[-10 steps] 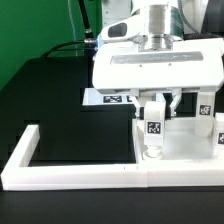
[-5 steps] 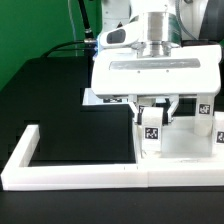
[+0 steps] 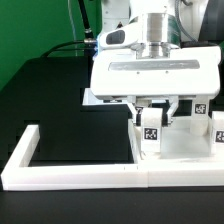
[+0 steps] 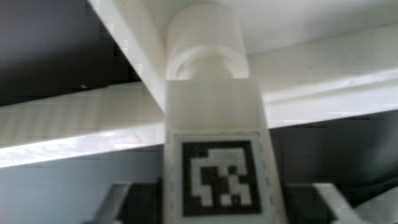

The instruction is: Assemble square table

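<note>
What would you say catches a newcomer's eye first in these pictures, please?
The hand gripping a tagged white leg upright over the square tabletop, at the exterior view's right. In the wrist view that leg runs up the middle of the frame. The white L-shaped border wall runs along the front.

Bright, even overhead light is washing out the white gripper (image 3: 152, 107) body and the tabletop (image 3: 185, 140) beneath it, while the close leg (image 4: 210, 120) is blurring softly.

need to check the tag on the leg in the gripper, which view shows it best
The wrist view: the leg stands in the middle of the frame, its tag large and face-on. The exterior view shows the same leg small, between the fingers of the gripper, over the square table.
</note>
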You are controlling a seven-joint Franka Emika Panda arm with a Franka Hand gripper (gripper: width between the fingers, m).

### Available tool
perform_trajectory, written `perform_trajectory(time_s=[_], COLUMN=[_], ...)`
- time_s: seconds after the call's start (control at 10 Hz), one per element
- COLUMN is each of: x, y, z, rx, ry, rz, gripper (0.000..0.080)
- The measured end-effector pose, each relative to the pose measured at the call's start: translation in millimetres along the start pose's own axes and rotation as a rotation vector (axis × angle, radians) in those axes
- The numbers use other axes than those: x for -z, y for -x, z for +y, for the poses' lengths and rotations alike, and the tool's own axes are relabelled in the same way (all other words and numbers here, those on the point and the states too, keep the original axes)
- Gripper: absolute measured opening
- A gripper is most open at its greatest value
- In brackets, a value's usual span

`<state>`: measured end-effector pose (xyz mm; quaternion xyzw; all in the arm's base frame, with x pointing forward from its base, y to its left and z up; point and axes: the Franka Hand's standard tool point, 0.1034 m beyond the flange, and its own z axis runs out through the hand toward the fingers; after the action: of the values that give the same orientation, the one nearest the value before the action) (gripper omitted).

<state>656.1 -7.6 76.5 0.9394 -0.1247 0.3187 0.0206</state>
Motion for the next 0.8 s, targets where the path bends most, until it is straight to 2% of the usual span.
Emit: perform_trajectory(time_s=[0.1, 0.2, 0.3, 0.8], x=[-0.1, -0.2, -0.3, -0.8], y=[0.1, 0.3, 0.5, 1.2], z=[0.1, 0.1, 0.1, 0.3], rx=[0.0, 0.0, 0.0, 0.0], ry=[0.0, 0.0, 0.0, 0.001], rz=[0.0, 0.0, -0.001, -0.002], gripper=[0.045, 0.0575, 0.0634, 0.0648])
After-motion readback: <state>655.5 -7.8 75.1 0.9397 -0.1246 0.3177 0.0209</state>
